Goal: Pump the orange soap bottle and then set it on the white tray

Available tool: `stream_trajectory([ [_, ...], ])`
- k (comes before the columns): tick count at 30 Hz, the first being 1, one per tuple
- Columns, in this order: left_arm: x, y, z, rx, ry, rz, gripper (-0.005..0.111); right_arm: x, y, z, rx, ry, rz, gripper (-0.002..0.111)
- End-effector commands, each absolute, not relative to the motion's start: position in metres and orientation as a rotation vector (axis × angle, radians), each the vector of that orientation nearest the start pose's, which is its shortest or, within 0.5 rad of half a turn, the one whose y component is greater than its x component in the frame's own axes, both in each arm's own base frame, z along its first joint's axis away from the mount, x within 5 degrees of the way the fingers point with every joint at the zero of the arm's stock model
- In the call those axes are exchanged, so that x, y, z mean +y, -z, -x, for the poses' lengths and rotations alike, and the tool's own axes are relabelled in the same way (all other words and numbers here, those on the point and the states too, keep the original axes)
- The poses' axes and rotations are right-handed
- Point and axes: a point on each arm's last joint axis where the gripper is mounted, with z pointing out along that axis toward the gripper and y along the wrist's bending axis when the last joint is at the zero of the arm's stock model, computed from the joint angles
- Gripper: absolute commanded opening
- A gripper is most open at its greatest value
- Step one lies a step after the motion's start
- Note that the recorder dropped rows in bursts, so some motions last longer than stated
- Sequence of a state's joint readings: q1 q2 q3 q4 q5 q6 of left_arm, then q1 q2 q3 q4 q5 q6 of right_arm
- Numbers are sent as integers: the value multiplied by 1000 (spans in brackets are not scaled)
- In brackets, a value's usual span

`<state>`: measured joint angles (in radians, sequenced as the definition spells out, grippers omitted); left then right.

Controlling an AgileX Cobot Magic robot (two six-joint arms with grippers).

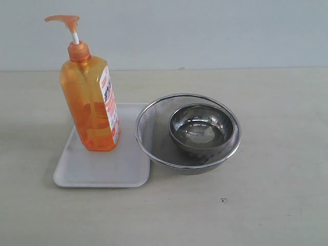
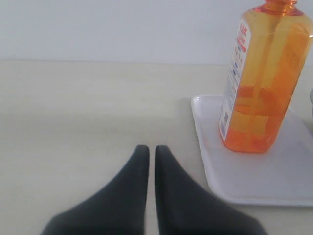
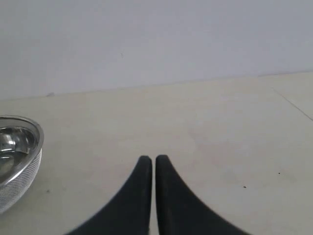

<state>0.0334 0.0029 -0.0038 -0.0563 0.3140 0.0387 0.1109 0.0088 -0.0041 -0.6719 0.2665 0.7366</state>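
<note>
The orange soap bottle (image 1: 91, 105) stands upright on the white tray (image 1: 102, 166), towards the tray's back left part, its pump head pointing left. In the left wrist view the orange soap bottle (image 2: 261, 81) and the white tray (image 2: 254, 181) lie off to one side of my left gripper (image 2: 152, 149), which is shut with nothing in it and well apart from both. My right gripper (image 3: 153, 159) is shut and empty over bare table. Neither gripper shows in the exterior view.
A round steel mesh strainer (image 1: 154, 125) with a metal bowl (image 1: 201, 128) inside it stands just right of the tray, touching its edge. The strainer (image 3: 17, 161) shows at the border of the right wrist view. The beige table (image 1: 266, 205) meets a pale wall behind.
</note>
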Motion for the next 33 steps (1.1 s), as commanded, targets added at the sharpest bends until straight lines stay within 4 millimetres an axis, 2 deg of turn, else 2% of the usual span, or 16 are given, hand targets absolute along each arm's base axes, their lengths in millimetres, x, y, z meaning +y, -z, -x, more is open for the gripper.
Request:
stream_trajectory([
  [1,0,-185,-54,1794,1,18,5,-10,-193,-56,1701,9,-97,0],
  [10,0,-185,-54,1794,1,18,5,-8,-192,-56,1714,13,-69,0],
  [17,0,-185,-54,1794,1,18,5,3,-188,-55,1764,-26,102,0],
  [25,0,-185,-54,1794,1,18,5,4,-184,-54,1807,-61,85,0],
  [33,0,-185,-54,1794,1,18,5,5,-184,-54,1804,-29,141,0],
])
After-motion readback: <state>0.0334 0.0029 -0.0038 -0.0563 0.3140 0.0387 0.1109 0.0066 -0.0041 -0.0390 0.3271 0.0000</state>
